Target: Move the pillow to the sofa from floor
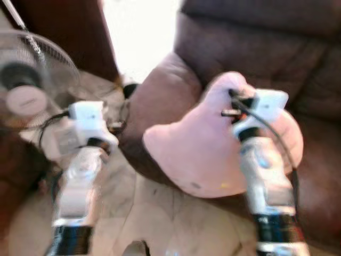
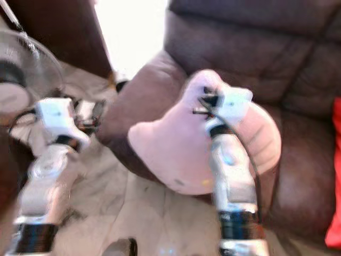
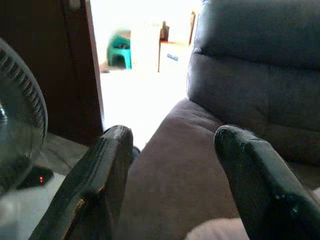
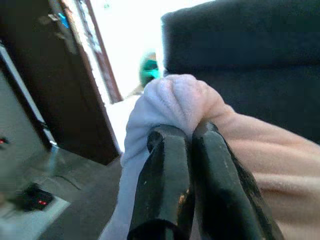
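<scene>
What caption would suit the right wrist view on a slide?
Right gripper pinches a fold of the pink pillow in front of the dark sofa.

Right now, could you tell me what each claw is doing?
Left claw: open, holding nothing.
Right claw: shut on the pink pillow.

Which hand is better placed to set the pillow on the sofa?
Right. The right hand is already shut on the pillow, over the sofa. The left hand is open, empty, beside the armrest.

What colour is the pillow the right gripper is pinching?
Pale pink; the pillow shows best in the left eye view, pinched by the right gripper.
</scene>
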Tool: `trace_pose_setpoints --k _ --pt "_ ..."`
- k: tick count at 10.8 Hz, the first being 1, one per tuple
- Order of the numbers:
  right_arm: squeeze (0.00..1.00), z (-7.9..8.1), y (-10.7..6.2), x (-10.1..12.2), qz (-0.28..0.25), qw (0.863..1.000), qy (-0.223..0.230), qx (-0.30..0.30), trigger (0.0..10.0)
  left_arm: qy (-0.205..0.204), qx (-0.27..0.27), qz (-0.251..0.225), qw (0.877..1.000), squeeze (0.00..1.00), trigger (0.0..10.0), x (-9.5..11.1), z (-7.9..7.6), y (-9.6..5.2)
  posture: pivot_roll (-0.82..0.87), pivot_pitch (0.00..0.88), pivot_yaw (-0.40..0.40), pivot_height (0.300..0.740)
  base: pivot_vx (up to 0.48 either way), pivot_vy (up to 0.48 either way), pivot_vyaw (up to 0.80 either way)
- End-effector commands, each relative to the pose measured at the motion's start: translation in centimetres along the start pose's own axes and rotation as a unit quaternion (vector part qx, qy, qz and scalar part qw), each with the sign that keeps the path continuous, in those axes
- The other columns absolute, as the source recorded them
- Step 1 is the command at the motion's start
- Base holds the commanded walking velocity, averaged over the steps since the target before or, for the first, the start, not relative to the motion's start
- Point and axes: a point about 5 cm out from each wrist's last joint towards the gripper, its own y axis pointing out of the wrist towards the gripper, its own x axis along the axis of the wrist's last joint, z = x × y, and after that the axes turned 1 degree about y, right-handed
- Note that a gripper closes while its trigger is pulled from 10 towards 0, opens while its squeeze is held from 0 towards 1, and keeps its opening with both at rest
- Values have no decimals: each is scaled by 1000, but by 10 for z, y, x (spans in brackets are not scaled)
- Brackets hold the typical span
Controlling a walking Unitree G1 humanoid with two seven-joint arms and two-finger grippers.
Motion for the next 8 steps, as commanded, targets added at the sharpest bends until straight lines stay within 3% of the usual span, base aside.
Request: trace_pose_setpoints --k 1,8 --pt "0 -6 2 23 -56 998 -2 -5 10000 -5 -18 -3 1000 0 10000 1 -11 2 177 152 11 740 277 0 -500" --pt "0 0 1 25 -65 998 1 8 10000 -3 -12 -3 1000 0 10000 2 -9 1 179 163 5 740 274 0 0"
